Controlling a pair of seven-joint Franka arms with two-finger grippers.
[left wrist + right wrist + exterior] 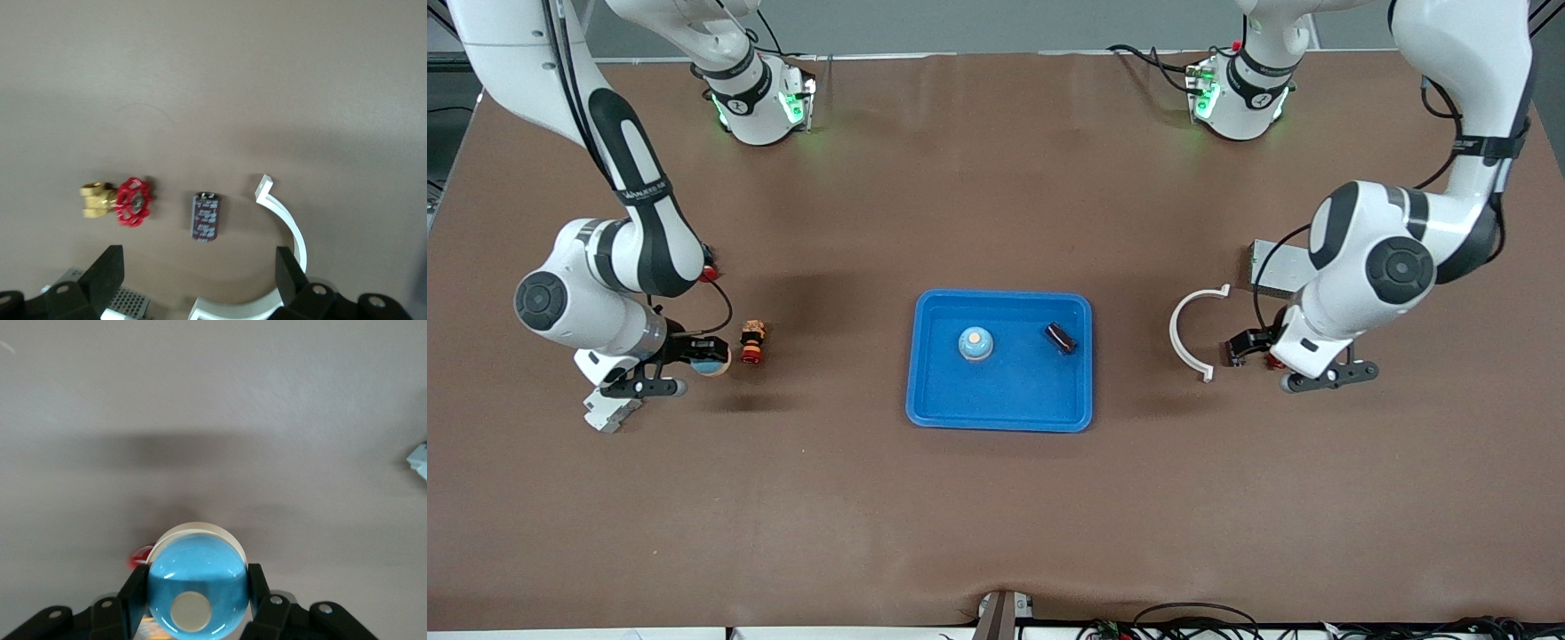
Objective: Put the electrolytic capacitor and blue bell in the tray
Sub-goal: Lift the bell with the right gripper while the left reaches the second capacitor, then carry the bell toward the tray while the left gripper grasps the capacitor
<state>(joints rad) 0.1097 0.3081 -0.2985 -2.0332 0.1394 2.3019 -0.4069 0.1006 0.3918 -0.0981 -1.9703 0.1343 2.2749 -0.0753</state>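
Lifting the blue bell (195, 587) looks like the step in hand. The right gripper (197, 588) has its two fingers (135, 597) pressed against the sides of the round body, at the right arm's end of the table and well apart from the tray (925, 404). Because the body is smooth and round, the hold should sit at the widest part. The rest of the lift should probably go straight up, so that the small red and orange piece (752, 343) just beside it is not knocked.

The left gripper (199, 272) moves with its jaws wide open and empty over the electrolytic capacitor (207, 217). This one lies on its side between a brass valve with a red wheel (127, 201) and a white curved strip (288, 223).

From the front, the left arm covers the capacitor, and only the strip shows clearly. The bell is already lifted off the table. The tray already holds a pale blue dome (975, 343) and a small dark piece (1060, 338); what they are is hard to make out.
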